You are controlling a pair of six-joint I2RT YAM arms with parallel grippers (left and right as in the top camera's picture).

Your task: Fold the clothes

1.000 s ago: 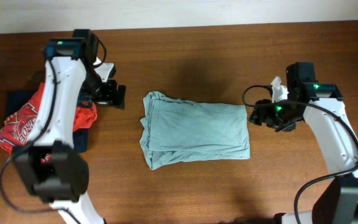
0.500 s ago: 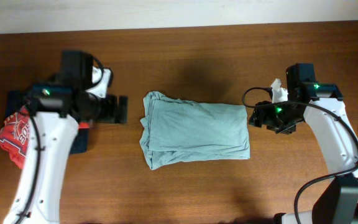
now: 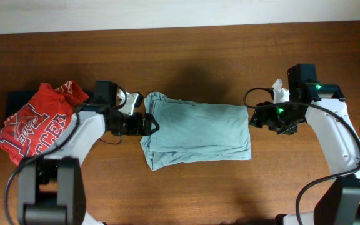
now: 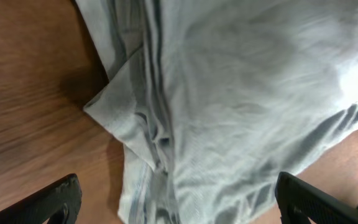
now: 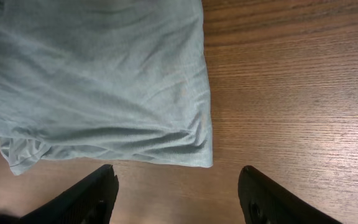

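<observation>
Red shirt (image 3: 30, 125) lies bunched at the far left of the surface (image 3: 199, 62). The left hand (image 3: 153, 124), fingers wide apart, is at the layered left edge of the grey-teal T-shirt (image 3: 199, 131). The T-shirt is a soft, creased rectangle, and its long axis runs toward the right hand (image 3: 253, 117), which is also apart and empty, just beside its right edge

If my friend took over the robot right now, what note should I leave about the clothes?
Left gripper: open, holding nothing, over the left edge of the grey-teal T-shirt.
Right gripper: open, by its right edge, empty.
T-shirt lies between them, folded into a rough rectangle. Red shirt: crumpled at the left on a dark navy garment.
Left to do: probably finish the T-shirt, then fold the red and navy ones.
</observation>
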